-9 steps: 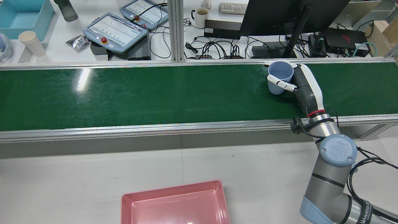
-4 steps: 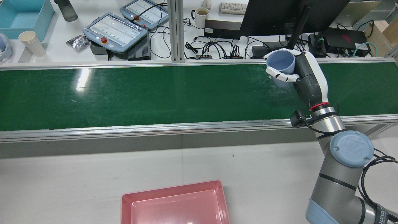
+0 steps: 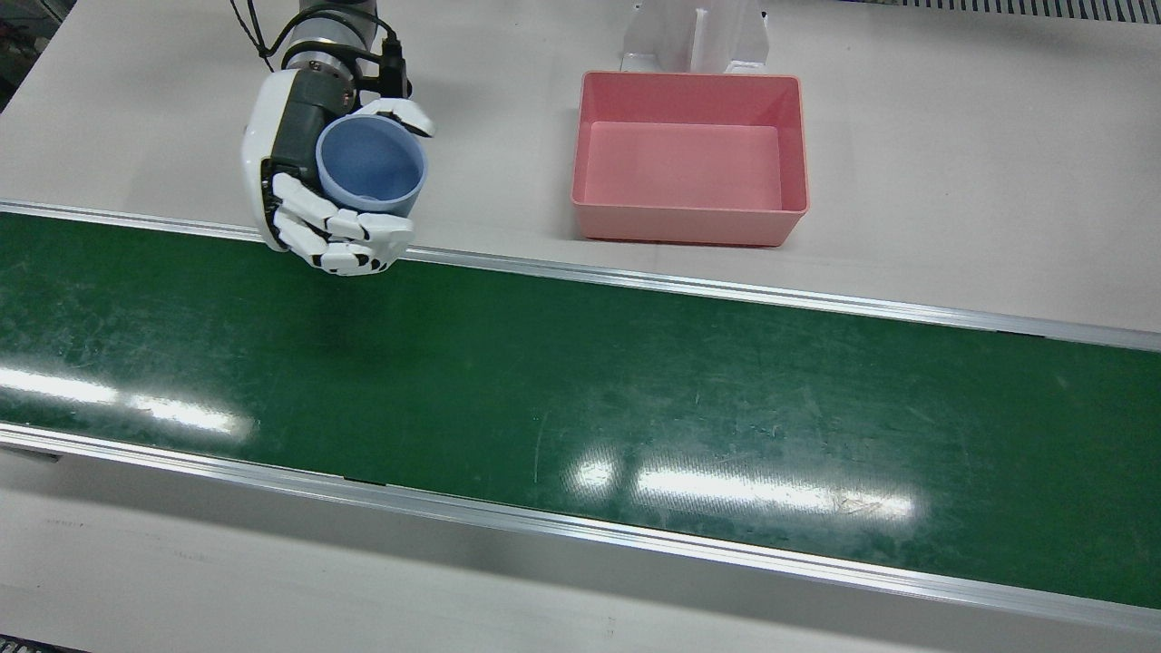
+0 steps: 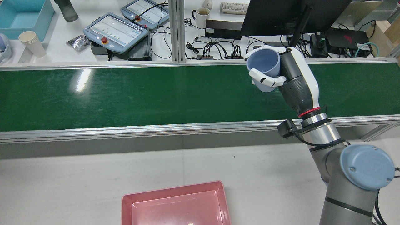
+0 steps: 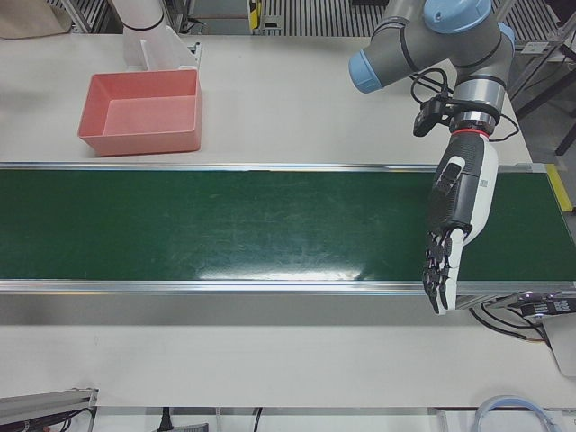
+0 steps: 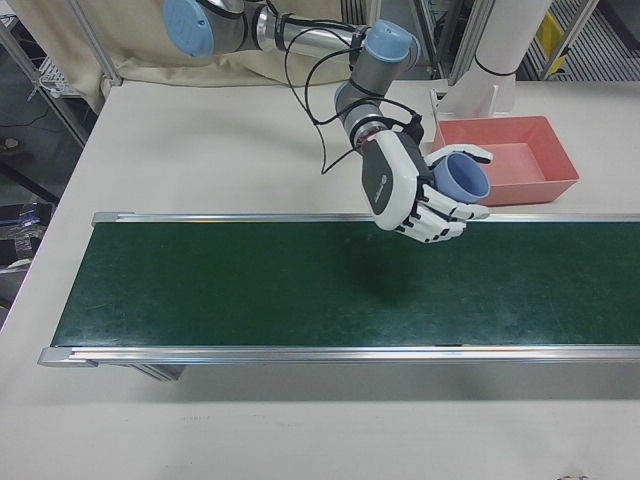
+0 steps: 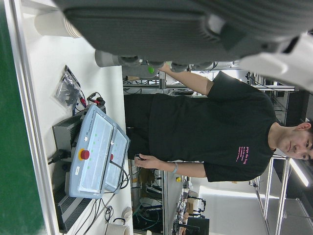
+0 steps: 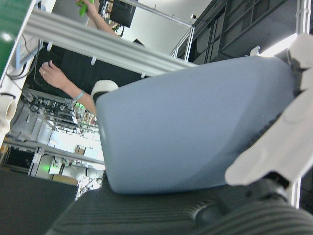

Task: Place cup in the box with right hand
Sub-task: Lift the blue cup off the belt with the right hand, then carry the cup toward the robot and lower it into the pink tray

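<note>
My right hand point(image 3: 313, 195) is shut on a light blue cup point(image 3: 372, 165) and holds it upright in the air over the belt's robot-side edge. The cup also shows in the rear view point(image 4: 264, 67), the right-front view point(image 6: 463, 176) and, filling the frame, the right hand view point(image 8: 195, 132). The pink box point(image 3: 689, 227) stands empty on the white table, apart from the hand; it also shows in the rear view point(image 4: 172, 189). My left hand point(image 5: 453, 225) is open and empty, fingers straight, over the far end of the belt.
The green conveyor belt point(image 3: 635, 381) runs across the table between aluminium rails. Beyond it in the rear view are teach pendants point(image 4: 115, 31), a mug point(image 4: 201, 15), a monitor stand and cables point(image 4: 218, 47). A white pedestal point(image 3: 694, 36) stands behind the box.
My right hand has lifted the cup off the belt and carried it left in the rear view, with the arm swinging that way. The box has not moved.
</note>
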Available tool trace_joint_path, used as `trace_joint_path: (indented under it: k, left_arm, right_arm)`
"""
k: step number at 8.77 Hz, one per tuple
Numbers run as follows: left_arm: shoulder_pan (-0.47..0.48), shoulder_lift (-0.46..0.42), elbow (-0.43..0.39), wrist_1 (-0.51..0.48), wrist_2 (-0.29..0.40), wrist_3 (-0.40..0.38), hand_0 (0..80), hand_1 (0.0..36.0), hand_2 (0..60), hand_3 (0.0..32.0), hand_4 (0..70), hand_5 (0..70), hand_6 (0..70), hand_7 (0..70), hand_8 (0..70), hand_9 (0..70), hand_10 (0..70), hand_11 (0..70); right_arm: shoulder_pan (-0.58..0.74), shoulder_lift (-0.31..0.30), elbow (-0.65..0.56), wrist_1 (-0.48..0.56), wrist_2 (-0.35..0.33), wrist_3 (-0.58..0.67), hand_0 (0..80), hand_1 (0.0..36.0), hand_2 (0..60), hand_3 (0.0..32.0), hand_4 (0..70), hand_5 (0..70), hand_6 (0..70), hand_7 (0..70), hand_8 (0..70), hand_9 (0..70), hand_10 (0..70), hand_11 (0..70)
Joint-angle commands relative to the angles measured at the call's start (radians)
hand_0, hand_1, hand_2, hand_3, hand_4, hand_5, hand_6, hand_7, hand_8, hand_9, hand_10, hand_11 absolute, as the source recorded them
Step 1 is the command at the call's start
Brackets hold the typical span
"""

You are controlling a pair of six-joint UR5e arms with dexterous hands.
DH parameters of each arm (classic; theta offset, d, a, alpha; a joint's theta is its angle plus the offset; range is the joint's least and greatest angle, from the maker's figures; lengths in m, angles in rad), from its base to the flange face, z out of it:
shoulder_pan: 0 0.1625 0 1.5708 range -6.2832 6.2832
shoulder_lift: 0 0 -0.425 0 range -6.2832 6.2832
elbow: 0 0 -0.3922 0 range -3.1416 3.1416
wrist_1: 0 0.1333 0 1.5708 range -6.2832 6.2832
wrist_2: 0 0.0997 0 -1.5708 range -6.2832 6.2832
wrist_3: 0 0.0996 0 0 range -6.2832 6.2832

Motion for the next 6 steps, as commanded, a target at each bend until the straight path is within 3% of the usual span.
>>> trace_joint_path:
  k: [1,4,6]
  left_arm:
    - [0.000,0.000,0.000,0.002,0.000,0.000,0.0,0.0,0.0,0.0,0.0,0.0,0.0,0.0,0.0,0.0,0.0,0.0]
    - [0.000,0.000,0.000,0.002,0.000,0.000,0.0,0.0,0.0,0.0,0.0,0.0,0.0,0.0,0.0,0.0,0.0,0.0]
    - [0.000,0.000,0.000,0.002,0.000,0.000,0.0,0.0,0.0,0.0,0.0,0.0,0.0,0.0,0.0,0.0,0.0,0.0]
  right_arm:
    - [-0.249,0.090,0.036,0.007,0.007,-0.184,43.3,36.0,60.0,0.0,58.8,21.3,49.3,70.0,70.0,70.0,70.0,70.0]
    - [-0.446,0.086,0.000,0.024,0.004,-0.284,44.3,36.0,60.0,0.0,52.2,20.4,45.7,70.0,70.0,70.0,70.0,70.0]
    - [-0.529,0.083,-0.128,0.158,0.004,-0.289,43.8,36.0,60.0,0.0,45.4,20.2,43.8,70.0,70.0,70.0,70.0,70.0]
